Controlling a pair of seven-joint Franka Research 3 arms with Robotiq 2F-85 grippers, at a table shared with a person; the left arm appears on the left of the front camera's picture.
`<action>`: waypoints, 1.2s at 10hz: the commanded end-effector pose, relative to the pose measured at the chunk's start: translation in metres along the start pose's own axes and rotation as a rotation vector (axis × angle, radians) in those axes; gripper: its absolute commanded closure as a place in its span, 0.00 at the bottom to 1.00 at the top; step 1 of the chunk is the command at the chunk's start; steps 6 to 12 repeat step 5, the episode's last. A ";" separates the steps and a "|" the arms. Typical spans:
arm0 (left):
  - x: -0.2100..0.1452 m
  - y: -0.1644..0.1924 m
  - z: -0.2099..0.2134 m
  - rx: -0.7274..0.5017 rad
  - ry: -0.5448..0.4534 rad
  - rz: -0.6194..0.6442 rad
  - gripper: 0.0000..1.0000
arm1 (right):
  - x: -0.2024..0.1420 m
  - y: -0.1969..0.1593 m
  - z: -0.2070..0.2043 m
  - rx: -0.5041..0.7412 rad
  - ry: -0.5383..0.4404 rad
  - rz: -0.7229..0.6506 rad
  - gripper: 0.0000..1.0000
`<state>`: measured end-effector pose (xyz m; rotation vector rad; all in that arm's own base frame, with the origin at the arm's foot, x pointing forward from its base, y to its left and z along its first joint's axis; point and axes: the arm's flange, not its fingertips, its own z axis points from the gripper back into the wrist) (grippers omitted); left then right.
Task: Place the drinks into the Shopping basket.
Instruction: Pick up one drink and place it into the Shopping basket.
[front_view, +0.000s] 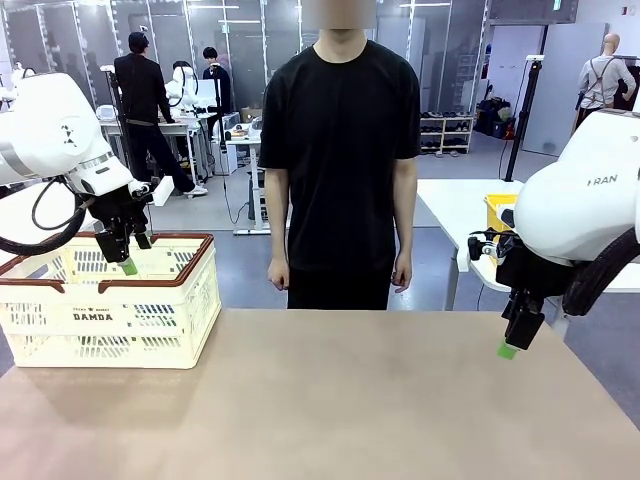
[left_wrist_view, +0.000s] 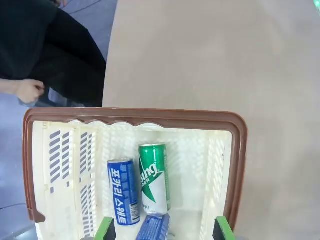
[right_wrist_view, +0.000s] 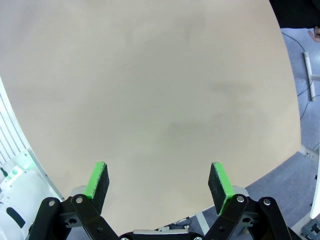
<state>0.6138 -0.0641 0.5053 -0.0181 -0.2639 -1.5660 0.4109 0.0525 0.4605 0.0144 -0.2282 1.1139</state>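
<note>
Green pads of the left claw up close, spread wide, gripping nothing, hanging right over the Shopping basket. Straight below: green can and blue can lying flat, long axes running away from the claw. Second blue can between the pads, mostly cut off. Right claw also released, over bare desk, well apart. No drinks visible outside.

Drinks in basket
</note>
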 end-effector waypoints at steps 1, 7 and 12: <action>0.001 0.006 0.004 -0.013 -0.007 -0.003 0.00 | 0.000 0.000 0.001 0.001 0.003 0.001 0.00; 0.001 0.006 0.004 -0.013 -0.007 -0.003 0.00 | 0.000 0.000 0.001 0.001 0.003 0.001 0.00; 0.001 0.006 0.004 -0.013 -0.007 -0.003 0.00 | 0.000 0.000 0.001 0.001 0.003 0.001 0.00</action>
